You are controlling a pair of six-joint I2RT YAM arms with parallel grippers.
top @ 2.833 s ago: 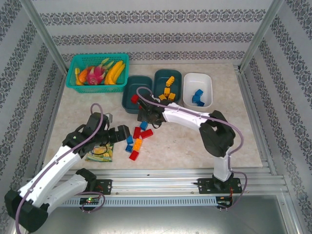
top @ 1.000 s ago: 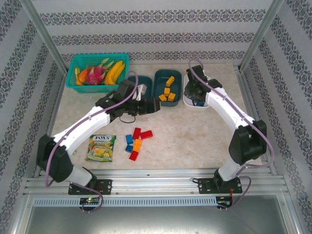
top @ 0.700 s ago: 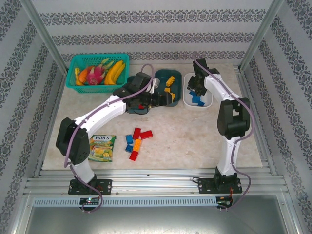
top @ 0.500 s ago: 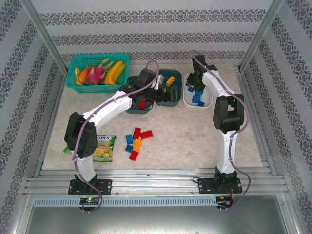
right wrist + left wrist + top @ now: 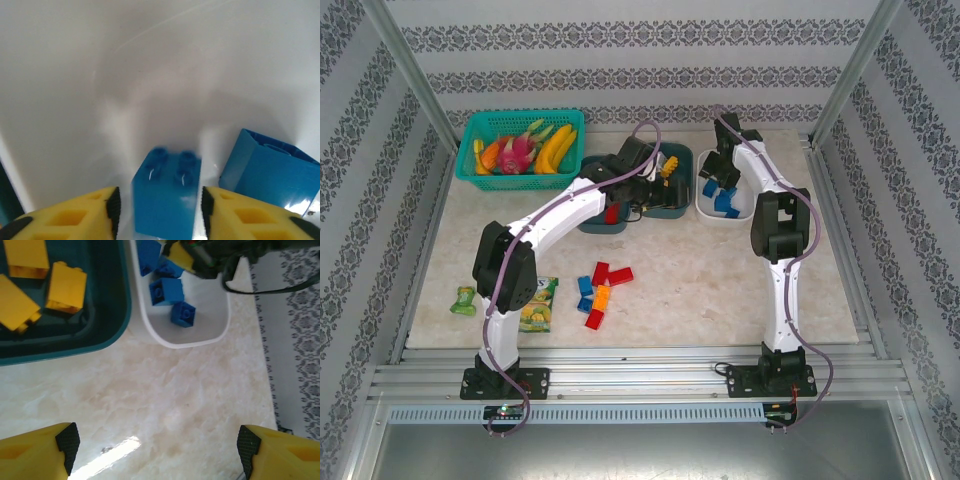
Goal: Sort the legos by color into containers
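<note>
The left gripper (image 5: 157, 454) is held above bare worktop (image 5: 165, 400), just near of the middle teal tub (image 5: 75, 337) and the white tub (image 5: 200, 337). Its fingers (image 5: 37, 455) are spread wide, and nothing is seen between them. Orange-yellow bricks (image 5: 65, 287) lie in the teal tub and blue bricks (image 5: 167, 290) in the white one.

The right gripper (image 5: 160, 215) is lowered into the white tub (image 5: 150, 75). Its fingers (image 5: 70, 217) stand narrowly apart on either side of a blue brick (image 5: 167, 200). That brick is blurred, and it cannot be told whether it is gripped. A second blue brick (image 5: 270, 170) lies just to its right.

From above, a red brick (image 5: 612, 212) is seen in the left teal tub (image 5: 590, 222). A loose cluster of legos (image 5: 600, 290), red, blue and orange, lies mid-worktop, near of the tubs.
</note>
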